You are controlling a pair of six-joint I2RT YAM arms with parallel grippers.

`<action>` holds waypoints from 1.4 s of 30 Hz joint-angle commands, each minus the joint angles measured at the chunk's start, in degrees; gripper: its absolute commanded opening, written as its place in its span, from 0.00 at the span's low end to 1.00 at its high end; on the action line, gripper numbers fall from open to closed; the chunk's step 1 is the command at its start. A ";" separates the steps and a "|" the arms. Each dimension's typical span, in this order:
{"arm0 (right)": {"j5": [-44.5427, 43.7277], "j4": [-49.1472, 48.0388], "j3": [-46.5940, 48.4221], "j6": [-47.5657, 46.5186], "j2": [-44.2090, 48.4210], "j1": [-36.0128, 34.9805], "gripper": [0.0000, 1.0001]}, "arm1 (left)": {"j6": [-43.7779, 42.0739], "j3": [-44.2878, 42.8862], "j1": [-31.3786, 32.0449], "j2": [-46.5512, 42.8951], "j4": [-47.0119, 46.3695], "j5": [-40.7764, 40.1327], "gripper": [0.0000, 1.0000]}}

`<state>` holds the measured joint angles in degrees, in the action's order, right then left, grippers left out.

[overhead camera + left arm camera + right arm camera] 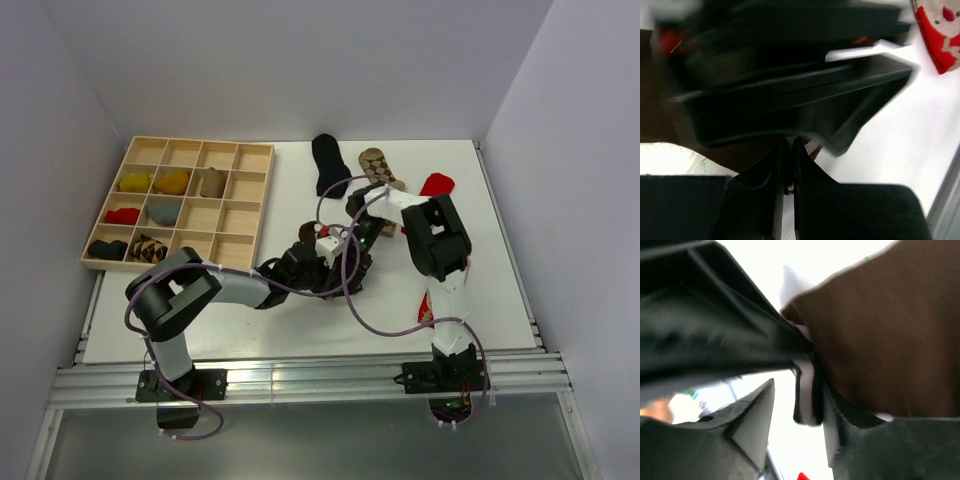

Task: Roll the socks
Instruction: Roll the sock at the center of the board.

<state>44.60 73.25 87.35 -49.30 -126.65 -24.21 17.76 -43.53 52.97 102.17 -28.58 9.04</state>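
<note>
The white bench (480, 260) carries a pale wooden tray (215, 215) at its far left, with rolled socks (172, 182) in seven of its compartments: three in the second row from the far side, two in the third row and two in the near row. The left arm (180, 300) reaches right across the near half of the bench and the right arm (437, 240) bends left from its base, so the two meet near the bench's middle. A dark brown sock (880, 340) lies there between and under them, bunched on the bench. A black sock (327, 163) and an argyle sock (378, 167) lie flat side by side near the far edge, well apart from the tray. A red sock (436, 184) lies just right of the argyle one. A red-and-white sock (940, 40) lies on the near right, beside the right arm's lower link. The left pincer (788, 145) has its fingers drawn together to a thin slit over the brown cloth; whether any fabric is nipped I cannot tell. The right pincer (799, 390) stands apart, with a black-and-white strip in the gap and the brown sock against its right finger.
</note>
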 commanded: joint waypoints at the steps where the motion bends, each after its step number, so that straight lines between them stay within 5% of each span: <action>1: -3.82 -17.94 -6.37 7.69 11.23 2.67 0.50 | 4.38 0.20 -3.12 1.80 1.68 8.09 0.00; 8: -3.20 -33.23 -16.59 13.00 28.99 11.72 0.53 | 9.05 -5.67 -7.70 5.05 12.04 14.95 0.00; 15: -8.65 -43.53 -31.69 5.19 42.17 13.66 0.54 | 14.31 -13.77 -11.39 10.06 22.60 28.81 0.00; 25: -15.76 -59.09 -51.83 -4.49 58.87 2.34 0.58 | 19.59 -18.87 -15.00 16.56 28.40 39.21 0.00; 36: -29.57 -72.28 -60.46 -5.37 59.51 -17.17 0.64 | 21.00 -21.69 -15.79 19.03 31.04 41.76 0.00; 42: -33.35 -76.94 -60.20 -5.63 54.32 -20.53 0.62 | 20.30 -22.39 -15.88 18.68 32.10 42.47 0.00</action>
<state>14.98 2.24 26.92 -54.13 -70.76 -43.64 38.83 -64.95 37.26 119.85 0.75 51.70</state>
